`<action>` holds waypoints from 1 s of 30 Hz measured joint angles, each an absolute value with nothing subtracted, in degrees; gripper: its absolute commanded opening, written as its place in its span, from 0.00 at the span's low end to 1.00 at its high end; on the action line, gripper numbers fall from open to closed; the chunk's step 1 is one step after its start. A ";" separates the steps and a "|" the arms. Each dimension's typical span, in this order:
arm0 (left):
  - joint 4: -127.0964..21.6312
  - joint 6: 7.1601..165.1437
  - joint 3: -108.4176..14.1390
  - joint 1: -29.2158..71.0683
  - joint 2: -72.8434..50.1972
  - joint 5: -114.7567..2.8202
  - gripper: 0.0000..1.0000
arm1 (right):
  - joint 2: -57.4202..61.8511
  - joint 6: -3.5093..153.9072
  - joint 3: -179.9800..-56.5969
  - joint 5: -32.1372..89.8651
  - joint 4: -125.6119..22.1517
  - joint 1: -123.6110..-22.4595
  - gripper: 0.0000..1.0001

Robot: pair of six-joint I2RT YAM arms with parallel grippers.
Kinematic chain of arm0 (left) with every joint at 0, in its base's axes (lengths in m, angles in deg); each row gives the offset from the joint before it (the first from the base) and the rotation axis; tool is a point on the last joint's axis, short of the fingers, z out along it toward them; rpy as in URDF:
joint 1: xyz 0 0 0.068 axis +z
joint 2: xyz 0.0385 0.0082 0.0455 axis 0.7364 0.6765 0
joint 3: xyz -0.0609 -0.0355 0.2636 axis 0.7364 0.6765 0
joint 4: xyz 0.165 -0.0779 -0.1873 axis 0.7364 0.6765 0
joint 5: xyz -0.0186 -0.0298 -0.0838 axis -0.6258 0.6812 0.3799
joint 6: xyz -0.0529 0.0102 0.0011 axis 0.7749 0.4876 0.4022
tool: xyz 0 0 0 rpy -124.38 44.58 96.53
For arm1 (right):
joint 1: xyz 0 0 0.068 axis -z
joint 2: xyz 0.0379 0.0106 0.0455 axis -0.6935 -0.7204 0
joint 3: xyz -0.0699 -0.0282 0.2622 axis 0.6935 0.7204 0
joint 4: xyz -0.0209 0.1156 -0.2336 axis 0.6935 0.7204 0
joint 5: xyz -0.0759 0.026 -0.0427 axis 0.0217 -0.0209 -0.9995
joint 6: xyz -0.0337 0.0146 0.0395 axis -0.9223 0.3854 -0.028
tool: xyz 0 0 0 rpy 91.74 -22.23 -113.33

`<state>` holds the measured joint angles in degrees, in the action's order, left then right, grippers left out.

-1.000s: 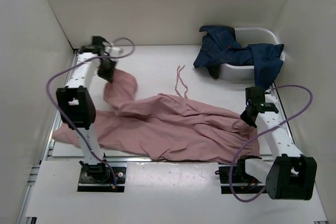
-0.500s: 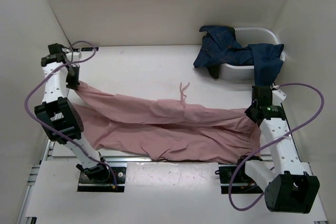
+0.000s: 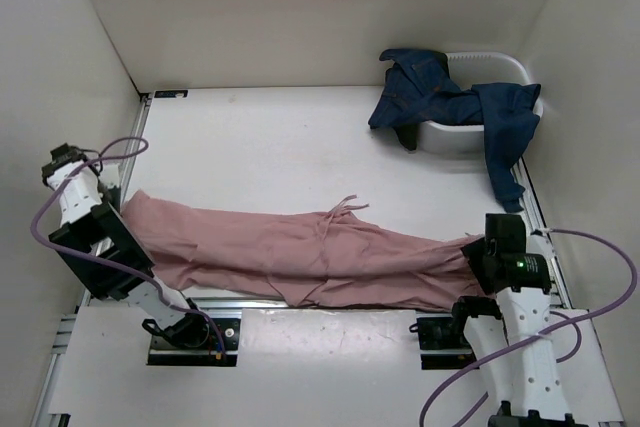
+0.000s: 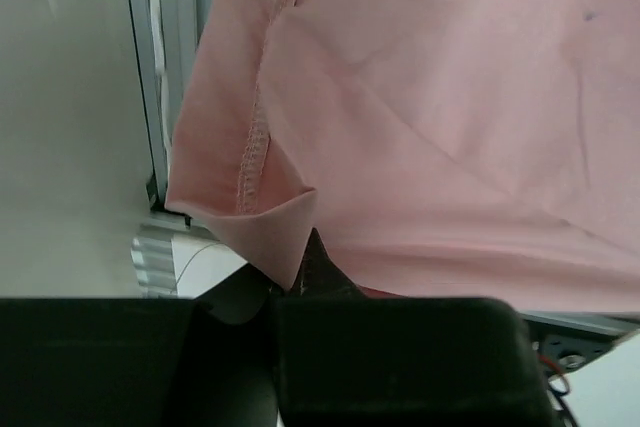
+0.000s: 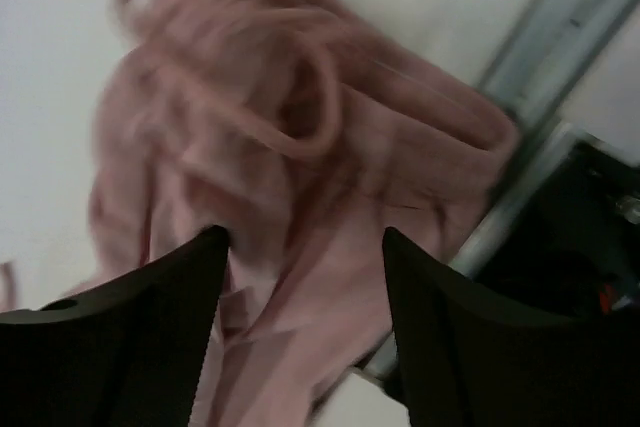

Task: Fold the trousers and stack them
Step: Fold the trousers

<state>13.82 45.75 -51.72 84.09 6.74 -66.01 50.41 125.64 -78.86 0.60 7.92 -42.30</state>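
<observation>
The dusty-pink trousers (image 3: 300, 252) lie stretched in a long band along the table's near edge, with the drawstring (image 3: 342, 209) loose at the middle. My left gripper (image 3: 110, 202) is at the far left end, shut on a hemmed corner of the trousers (image 4: 250, 162); the fold runs down between the closed fingers of the left gripper (image 4: 298, 279). My right gripper (image 3: 474, 250) hovers over the bunched right end. In the right wrist view the right gripper (image 5: 305, 257) stands open, with the crumpled trousers (image 5: 300, 137) below and between the black fingers (image 5: 150, 317).
A white tub (image 3: 505, 69) sits at the back right, draped with a dark blue denim garment (image 3: 450, 102) that hangs down its near side. An aluminium rail (image 3: 250, 299) runs along the table's near edge. White walls close in on both sides.
My left arm swung outward and both grippers moved toward the near edge, pulling the trousers out into a long flat band. The right gripper opened and let go of its end; the left stayed shut.
</observation>
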 measured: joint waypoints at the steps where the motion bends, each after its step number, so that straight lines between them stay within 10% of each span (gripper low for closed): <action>1: 13.12 44.90 -49.34 85.27 6.28 -66.91 0.14 | 51.11 126.73 -77.70 0.38 10.33 -41.97 0.77; 16: 6.08 41.51 -43.00 87.06 5.50 -68.96 0.14 | 43.53 132.92 -75.78 1.78 4.45 -41.41 0.89; 18: 6.04 41.47 -43.00 87.06 5.50 -68.96 0.14 | 39.35 133.07 -75.54 2.17 2.11 -41.41 0.61; 20: 6.01 41.40 -43.02 87.09 5.50 -68.96 0.14 | 35.99 133.03 -75.54 2.28 0.69 -41.41 0.00; 30: 7.85 41.08 -45.88 88.29 4.47 -69.01 0.14 | 49.25 139.36 -82.23 -2.22 16.14 -41.43 0.00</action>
<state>7.85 41.08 -45.88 88.29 4.47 -69.01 49.25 139.36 -82.23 -2.22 16.14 -41.43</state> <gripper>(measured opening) 0.144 0.016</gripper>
